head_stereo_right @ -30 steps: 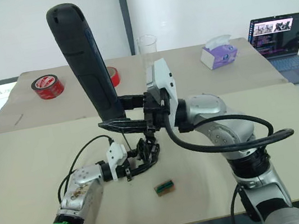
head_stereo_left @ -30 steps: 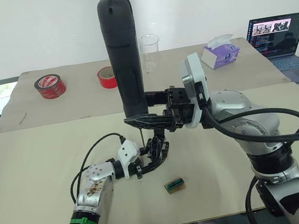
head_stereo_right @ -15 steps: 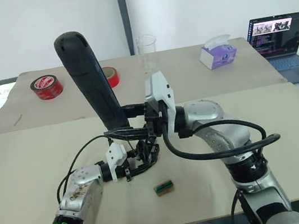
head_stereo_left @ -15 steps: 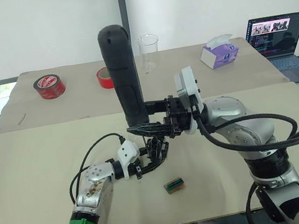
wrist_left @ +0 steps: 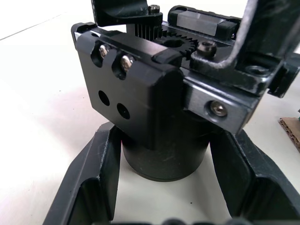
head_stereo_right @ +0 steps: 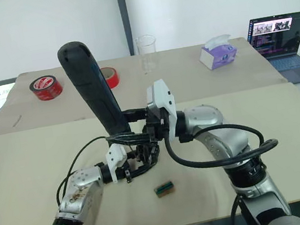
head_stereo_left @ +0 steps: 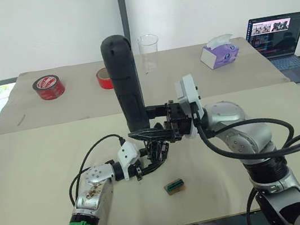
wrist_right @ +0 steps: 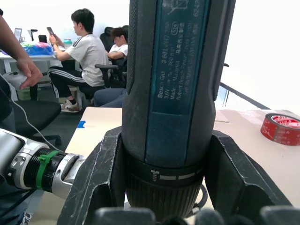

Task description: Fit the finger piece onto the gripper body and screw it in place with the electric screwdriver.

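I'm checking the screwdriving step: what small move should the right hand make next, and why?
Probably ease the electric screwdriver straight down. The right hand grips it near-upright, its lower end directly above the gripper body, which the left hand clamps on the table. Whether the bit touches a screw can't be seen.

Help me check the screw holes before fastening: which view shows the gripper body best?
The left wrist view: the gripper body sits close between the left gripper fingers, its screws, holes and gear plain. In the eye views it is a small dark shape under the electric screwdriver, without detail.
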Robot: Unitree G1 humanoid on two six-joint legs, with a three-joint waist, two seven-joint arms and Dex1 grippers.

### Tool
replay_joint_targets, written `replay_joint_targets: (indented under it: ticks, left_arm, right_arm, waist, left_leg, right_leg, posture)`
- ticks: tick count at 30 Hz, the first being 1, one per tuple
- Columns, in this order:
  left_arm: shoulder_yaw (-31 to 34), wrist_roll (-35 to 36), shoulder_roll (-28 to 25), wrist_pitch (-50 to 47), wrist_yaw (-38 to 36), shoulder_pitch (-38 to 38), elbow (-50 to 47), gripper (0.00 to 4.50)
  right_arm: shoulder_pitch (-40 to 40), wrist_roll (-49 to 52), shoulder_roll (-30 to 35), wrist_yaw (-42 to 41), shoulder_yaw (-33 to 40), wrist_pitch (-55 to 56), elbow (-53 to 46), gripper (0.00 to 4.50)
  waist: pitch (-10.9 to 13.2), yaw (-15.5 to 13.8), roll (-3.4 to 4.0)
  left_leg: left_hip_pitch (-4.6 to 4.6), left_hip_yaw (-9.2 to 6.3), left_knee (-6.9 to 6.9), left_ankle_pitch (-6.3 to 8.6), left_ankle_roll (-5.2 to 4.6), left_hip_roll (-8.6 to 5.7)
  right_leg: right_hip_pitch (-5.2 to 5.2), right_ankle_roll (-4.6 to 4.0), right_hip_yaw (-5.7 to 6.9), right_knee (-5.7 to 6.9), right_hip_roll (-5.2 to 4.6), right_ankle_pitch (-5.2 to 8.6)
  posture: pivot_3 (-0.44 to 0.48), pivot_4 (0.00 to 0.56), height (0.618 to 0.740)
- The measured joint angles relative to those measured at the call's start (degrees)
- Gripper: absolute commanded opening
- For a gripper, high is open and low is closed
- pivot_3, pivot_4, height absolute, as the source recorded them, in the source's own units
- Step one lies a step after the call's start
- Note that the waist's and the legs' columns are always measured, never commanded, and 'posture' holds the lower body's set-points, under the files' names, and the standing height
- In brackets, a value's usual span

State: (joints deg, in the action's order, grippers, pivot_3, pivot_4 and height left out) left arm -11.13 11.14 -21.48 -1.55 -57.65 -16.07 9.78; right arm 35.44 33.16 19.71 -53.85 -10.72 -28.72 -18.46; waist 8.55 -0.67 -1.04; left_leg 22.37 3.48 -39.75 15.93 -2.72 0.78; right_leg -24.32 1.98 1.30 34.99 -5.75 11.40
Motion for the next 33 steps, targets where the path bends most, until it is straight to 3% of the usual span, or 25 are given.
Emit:
replay_joint_targets:
  ticks: [33]
  left_arm:
    - [-0.09, 0.01, -0.27, -0.21, 0.20, 0.18, -0.39, 2.25]
  right_arm:
    - [1.74, 1.99, -0.85, 0.38, 0.79, -0.73, 0.18, 1.93]
  waist:
    - [0.00, 0.07, 0.00]
  left_leg:
    - [-0.01, -0.01, 0.03, 0.00, 0.01, 0.02]
  right_leg:
    - [-0.02, -0.01, 0.02, 0.00, -0.01, 0.00]
  posture:
    - [0.000, 0.150, 0.740]
